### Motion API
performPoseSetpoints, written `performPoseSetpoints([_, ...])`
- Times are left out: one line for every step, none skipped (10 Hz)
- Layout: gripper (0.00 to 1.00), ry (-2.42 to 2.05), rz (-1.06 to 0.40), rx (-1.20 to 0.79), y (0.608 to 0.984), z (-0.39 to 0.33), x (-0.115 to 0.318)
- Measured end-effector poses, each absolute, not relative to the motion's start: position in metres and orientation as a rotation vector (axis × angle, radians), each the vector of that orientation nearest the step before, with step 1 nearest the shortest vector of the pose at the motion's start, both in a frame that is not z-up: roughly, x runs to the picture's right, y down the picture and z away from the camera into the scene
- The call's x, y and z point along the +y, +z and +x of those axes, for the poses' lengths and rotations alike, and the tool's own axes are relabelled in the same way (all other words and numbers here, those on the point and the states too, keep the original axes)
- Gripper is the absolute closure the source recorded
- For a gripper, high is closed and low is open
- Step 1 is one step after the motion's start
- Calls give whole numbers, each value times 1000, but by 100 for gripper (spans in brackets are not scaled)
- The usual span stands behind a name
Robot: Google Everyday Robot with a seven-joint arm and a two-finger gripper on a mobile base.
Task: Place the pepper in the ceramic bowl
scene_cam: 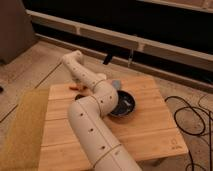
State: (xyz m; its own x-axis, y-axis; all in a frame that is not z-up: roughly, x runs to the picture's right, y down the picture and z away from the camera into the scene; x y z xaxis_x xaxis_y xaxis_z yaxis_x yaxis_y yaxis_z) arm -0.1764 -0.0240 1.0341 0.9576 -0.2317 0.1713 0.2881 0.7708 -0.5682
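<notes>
The pepper (77,87) is small and red-orange and lies on the wooden table (150,130) near its far left corner. The ceramic bowl (126,105) is dark and glossy and sits at the table's middle, partly covered by my arm (95,115). The arm rises from the bottom, bends at the middle and reaches up-left, then folds down toward the pepper. My gripper is at the end of that fold, just above the pepper, mostly hidden behind the forearm. A dark shape (80,97) sits beside the arm just in front of the pepper.
A small blue-grey object (116,84) lies behind the bowl. A yellow-green mat (22,125) runs along the table's left side. Black cables (195,117) lie on the floor to the right. A low wall ledge (150,47) runs behind the table.
</notes>
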Motion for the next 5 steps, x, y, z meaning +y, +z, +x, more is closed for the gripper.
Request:
performPoseSetpoints([100,-308,-630,-89,1025,-178,-31])
performPoseSetpoints([100,-331,-626,-92,1018,-183,-37])
performPoseSetpoints([100,-361,-631,-96,1009,-190,-39])
performPoseSetpoints([100,-381,-640,-103,1002,-194,-40])
performPoseSetpoints([100,-394,-651,-108,997,-196,-40])
